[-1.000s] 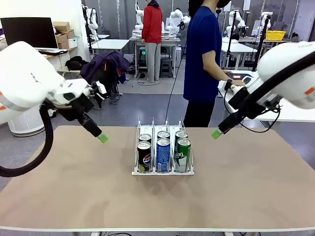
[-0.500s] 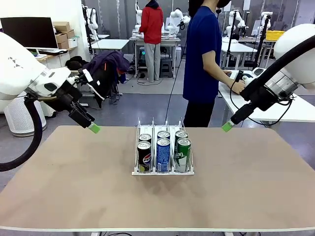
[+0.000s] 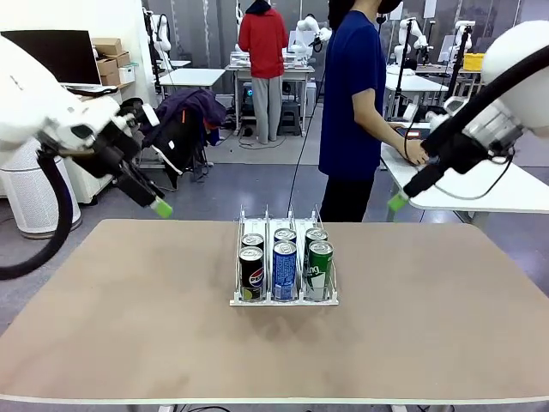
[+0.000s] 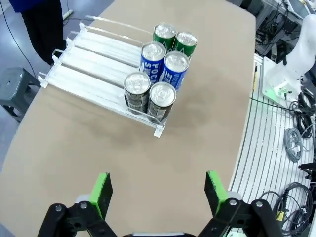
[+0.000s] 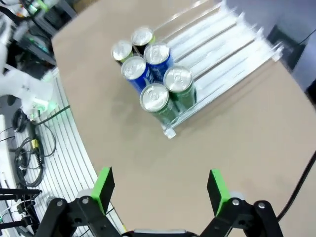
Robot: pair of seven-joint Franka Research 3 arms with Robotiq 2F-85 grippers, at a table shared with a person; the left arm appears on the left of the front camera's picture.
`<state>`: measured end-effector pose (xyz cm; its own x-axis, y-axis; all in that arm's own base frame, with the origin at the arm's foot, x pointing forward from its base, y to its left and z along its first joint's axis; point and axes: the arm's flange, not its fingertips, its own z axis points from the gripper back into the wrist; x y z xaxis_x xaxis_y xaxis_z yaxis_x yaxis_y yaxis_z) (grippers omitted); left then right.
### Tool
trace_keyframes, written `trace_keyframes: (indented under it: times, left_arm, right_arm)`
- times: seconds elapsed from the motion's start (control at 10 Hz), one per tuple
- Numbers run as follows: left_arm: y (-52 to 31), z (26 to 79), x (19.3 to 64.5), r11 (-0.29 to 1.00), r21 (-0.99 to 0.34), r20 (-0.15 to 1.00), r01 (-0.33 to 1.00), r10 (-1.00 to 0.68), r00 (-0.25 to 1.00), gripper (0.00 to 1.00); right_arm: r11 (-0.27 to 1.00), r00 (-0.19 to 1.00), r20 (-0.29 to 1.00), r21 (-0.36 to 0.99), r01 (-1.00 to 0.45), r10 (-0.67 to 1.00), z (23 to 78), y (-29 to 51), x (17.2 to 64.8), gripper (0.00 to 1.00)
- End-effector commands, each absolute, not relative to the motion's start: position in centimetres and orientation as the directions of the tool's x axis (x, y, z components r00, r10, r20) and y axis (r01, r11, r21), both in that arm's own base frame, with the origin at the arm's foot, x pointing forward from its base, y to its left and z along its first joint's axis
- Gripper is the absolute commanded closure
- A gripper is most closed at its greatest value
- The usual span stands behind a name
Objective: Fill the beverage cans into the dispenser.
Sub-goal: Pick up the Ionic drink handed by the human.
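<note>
**Six cans racked, both grippers up and empty**

The tan table takes up the whole lower half of the front view. Beyond its far edge, in the upper middle of the frame, a person in a dark blue top stands side-on. One hand is down at another bench to the right. The left arm leans in from the upper left corner and the right arm from the upper right.

Midway along the table's far edge sits the dispenser, a clear three-lane rack on a white base. It holds six cans, two to a lane, all upright. They are bunched at the end nearest the camera in the front view. The left lane has a black Pepsi can in front, the middle lane a blue-and-white can, and the right lane a green can. Each has a can of the same colour close behind it. In the left wrist view the white lane floors run on from the cans toward the upper left of the frame.

The left gripper hangs in the air at the left of the frame, about level with the table's far edge and well apart from the rack. In its own wrist view the green-padded fingers are spread wide over bare table top — holding nothing, touching nothing. The right gripper hangs the same way at the right of the frame. Its fingers are also spread wide and grip nothing.
</note>
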<state>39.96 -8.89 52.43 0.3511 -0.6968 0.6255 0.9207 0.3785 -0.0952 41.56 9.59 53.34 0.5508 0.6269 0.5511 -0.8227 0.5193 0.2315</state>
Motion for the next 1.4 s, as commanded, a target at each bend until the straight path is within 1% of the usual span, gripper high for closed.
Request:
trace_keyframes:
  times: [0.0, 0.1, 0.2, 0.4, 0.7, 0.9, 1.0, 1.1, 1.2, 1.3]
  left_arm:
    - [-6.9, 56.1, 41.2, 0.342, -0.068, 0.624, 0.937, -0.718, 0.307, 0.0]
    - [-6.4, 58.3, 41.4, 0.366, -0.019, 0.62, 0.931, -0.726, 0.298, 0.0]
    - [-5.8, 60.1, 41.0, 0.379, 0.001, 0.619, 0.926, -0.727, 0.296, 0.0]
    - [-5.3, 62.8, 40.4, 0.431, 0.077, 0.623, 0.899, -0.725, 0.294, 0.0]
    - [-4.8, 66.4, 38.6, 0.503, 0.19, 0.619, 0.843, -0.728, 0.295, 0.0]
    - [-4.3, 68.6, 38.1, 0.529, 0.237, 0.629, 0.815, -0.723, 0.286, 0.0]
    - [-4.4, 68.7, 38.0, 0.531, 0.233, 0.633, 0.815, -0.719, 0.288, 0.0]
    - [-5.0, 66.9, 37.9, 0.485, 0.169, 0.629, 0.858, -0.723, 0.285, 0.0]
    - [-4.2, 69.0, 37.9, 0.519, 0.228, 0.644, 0.824, -0.715, 0.272, 0.0]
    - [-4.2, 69.0, 37.9, 0.519, 0.228, 0.644, 0.824, -0.715, 0.272, 0.0]
  right_arm:
    - [0.535, 0.518, 0.578, 0.161, -0.83, 0.63, 56.4, 10.2, 42.6, 0.0]
    - [0.545, 0.516, 0.586, 0.147, -0.825, 0.624, 58.6, 10.3, 43.0, 0.0]
    - [0.563, 0.519, 0.602, 0.136, -0.815, 0.607, 60.4, 10.7, 42.8, 0.0]
    - [0.577, 0.507, 0.625, 0.109, -0.809, 0.593, 64.1, 10.8, 43.0, 0.0]
    - [0.623, 0.483, 0.669, 0.038, -0.781, 0.565, 68.0, 11.8, 42.4, 0.0]
    - [0.643, 0.469, 0.672, -0.013, -0.766, 0.572, 69.6, 12.6, 41.9, 0.0]
    - [0.631, 0.466, 0.677, 0.002, -0.775, 0.57, 69.8, 12.5, 42.0, 0.0]
    - [0.606, 0.45, 0.685, 0.016, -0.795, 0.573, 69.6, 12.2, 42.0, 0.0]
    - [0.606, 0.45, 0.685, 0.016, -0.795, 0.573, 69.6, 12.2, 42.0, 0.0]
    - [0.606, 0.45, 0.685, 0.016, -0.795, 0.573, 69.6, 12.2, 42.0, 0.0]
